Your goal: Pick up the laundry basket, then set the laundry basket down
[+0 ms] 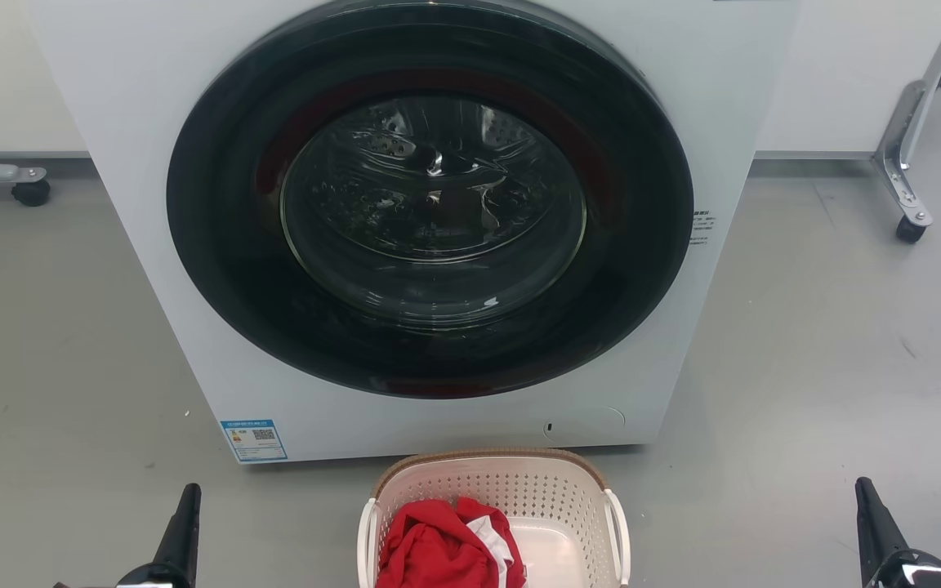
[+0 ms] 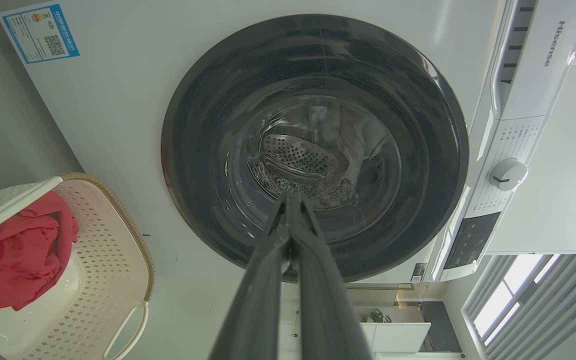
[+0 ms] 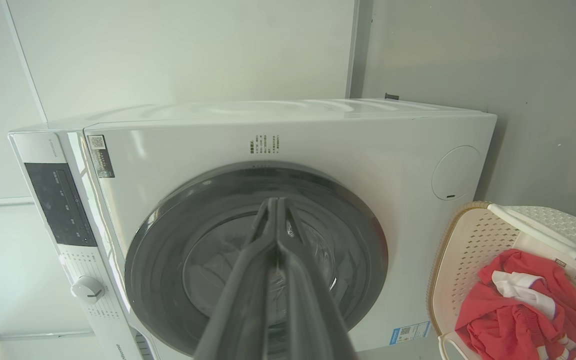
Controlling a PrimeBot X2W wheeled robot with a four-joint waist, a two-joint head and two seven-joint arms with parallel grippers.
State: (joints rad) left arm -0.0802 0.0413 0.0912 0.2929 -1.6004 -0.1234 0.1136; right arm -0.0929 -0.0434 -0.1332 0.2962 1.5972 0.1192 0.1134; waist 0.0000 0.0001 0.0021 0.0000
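Sitting mouth-up, the laundry basket spans handle-to-handle left-to-right — left end effector and right end effector both closed, empty

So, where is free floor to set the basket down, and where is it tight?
Bare floor lies left of the washing machine and laundry basket, around the left gripper; another wide patch lies right of them, around the right gripper. Tight: the strip between the basket and the machine's base.
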